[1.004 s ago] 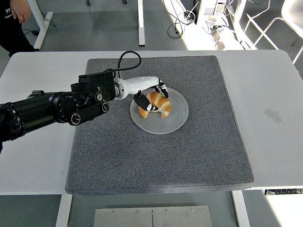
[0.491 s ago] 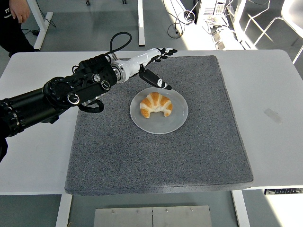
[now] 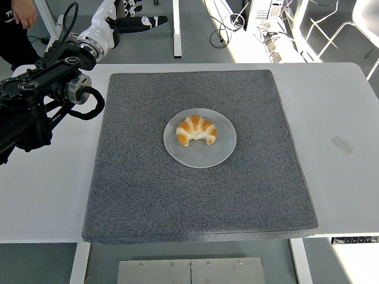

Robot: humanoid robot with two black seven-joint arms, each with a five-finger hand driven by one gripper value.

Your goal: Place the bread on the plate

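Observation:
A golden croissant (image 3: 196,130) lies on a round clear plate (image 3: 219,151) in the middle of the grey mat (image 3: 195,195). My left hand (image 3: 133,15) is raised high at the top left, far from the plate, with its fingers spread and holding nothing. Its black arm (image 3: 41,94) comes in from the left edge. The right arm is out of view.
The white table (image 3: 337,118) extends beyond the mat on both sides. A person in dark clothes (image 3: 18,29) stands at the top left corner, behind the table. Table legs, chairs and cables show on the floor behind.
My left hand let go of the croissant on the plate, then lifted and swung back up to the top left. The croissant stays on the plate.

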